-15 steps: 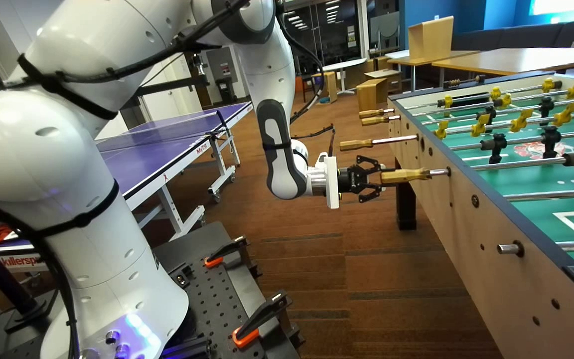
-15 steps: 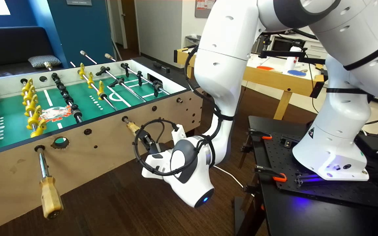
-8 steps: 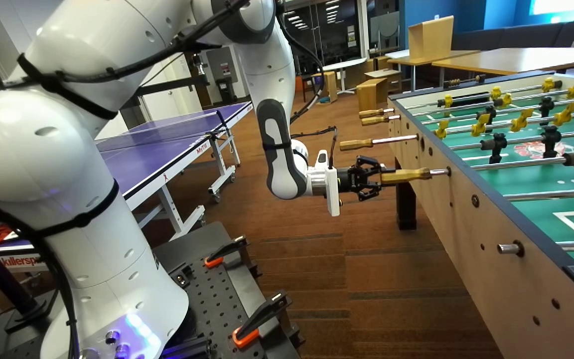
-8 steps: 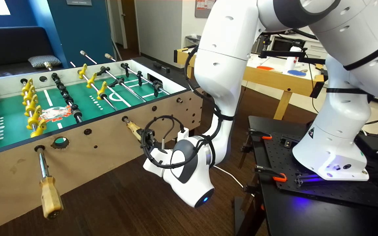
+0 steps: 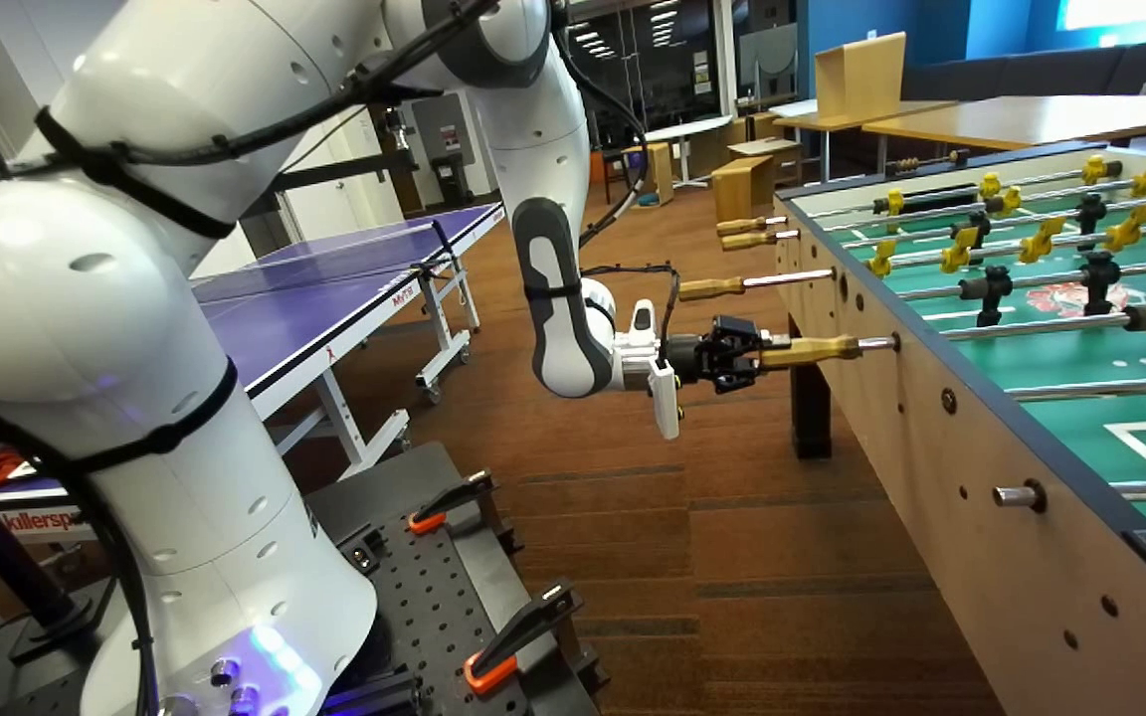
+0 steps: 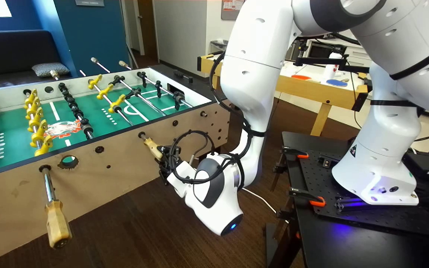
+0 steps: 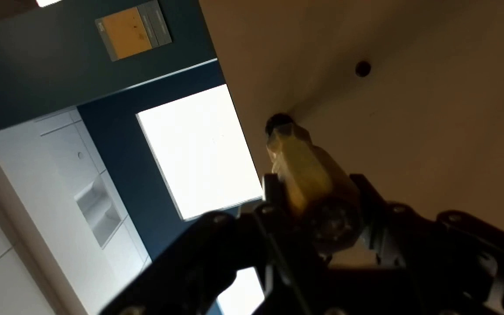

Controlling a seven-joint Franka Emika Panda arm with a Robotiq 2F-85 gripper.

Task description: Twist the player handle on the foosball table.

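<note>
in an exterior view, looking lengthwise along the foosball table (image 5: 1021,567), in an exterior view, facing back obliquely across its side panel (image 6: 88,182), both sharing that panel and the Franka arm (image 5: 533,139), wrist view close, rolled sideways, facing the panel

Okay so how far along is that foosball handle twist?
Done: the black two-fingered gripper is clamped on the faceted yellow wooden handle. In hand: the twist; the yellow foosball men on the handle's silver rod have rotated since a second ago. Left: perhaps more turning, then release, since the grip is closed; the target angle isn't shown.
</note>
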